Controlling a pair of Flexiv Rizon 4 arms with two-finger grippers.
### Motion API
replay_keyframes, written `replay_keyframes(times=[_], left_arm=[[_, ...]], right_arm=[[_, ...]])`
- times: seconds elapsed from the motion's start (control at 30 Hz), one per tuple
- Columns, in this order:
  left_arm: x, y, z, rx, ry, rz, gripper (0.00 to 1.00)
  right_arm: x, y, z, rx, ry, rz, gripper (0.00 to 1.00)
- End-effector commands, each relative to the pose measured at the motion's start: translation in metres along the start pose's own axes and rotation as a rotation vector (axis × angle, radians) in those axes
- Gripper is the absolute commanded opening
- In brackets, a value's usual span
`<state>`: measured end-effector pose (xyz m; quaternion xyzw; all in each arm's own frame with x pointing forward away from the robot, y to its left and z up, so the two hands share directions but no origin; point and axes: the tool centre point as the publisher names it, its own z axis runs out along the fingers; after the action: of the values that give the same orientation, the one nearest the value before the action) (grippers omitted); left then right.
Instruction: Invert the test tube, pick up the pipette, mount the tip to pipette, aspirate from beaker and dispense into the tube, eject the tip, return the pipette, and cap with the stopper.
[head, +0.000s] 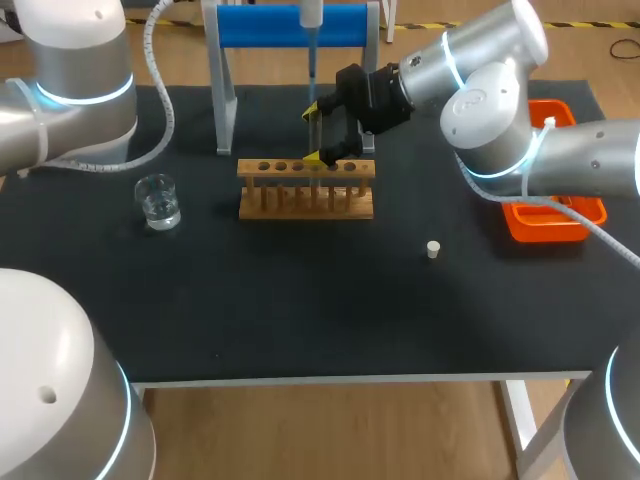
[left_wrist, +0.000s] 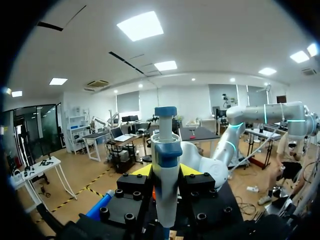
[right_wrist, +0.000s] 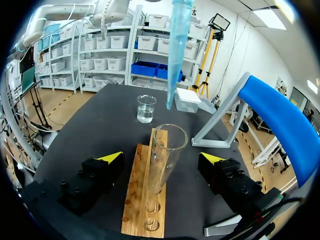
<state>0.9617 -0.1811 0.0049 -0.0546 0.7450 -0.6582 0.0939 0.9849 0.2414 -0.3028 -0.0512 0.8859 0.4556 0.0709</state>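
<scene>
Pipette (left_wrist: 166, 195) held over the test tube (right_wrist: 161, 165), far centre of your table (head: 300, 320).
Your left gripper (left_wrist: 166, 170) is clamped on the pipette; its long axis is upright, with the blue tip (right_wrist: 177, 50) pointing down above the tube's mouth; the tube stands mouth-up in the wooden rack (head: 306, 190), between your right gripper's (head: 316, 133) fingers, which are spread wide and apart from the glass; blue stand (head: 290, 25) behind the rack, at the far edge; beaker (head: 158, 202) of clear liquid left, well apart; stopper (head: 433, 249) right of centre; orange tray (head: 545, 222) at the right edge.
</scene>
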Motion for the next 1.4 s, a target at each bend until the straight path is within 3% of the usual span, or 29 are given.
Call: replay_keyframes(times=[0.03,0.9,1.4], left_arm=[[-0.004,0.003,0.003,0.002,0.010,-0.002,0.00],[-0.009,0.023,0.007,0.014,0.027,-0.035,0.00],[-0.011,0.028,0.004,-0.021,0.009,-0.022,0.00]], right_arm=[[0.000,0.000,-0.001,0.001,0.002,0.000,1.00],[0.000,0.000,-0.001,0.001,0.002,0.000,1.00],[0.000,0.000,-0.001,0.001,0.002,0.000,1.00]])
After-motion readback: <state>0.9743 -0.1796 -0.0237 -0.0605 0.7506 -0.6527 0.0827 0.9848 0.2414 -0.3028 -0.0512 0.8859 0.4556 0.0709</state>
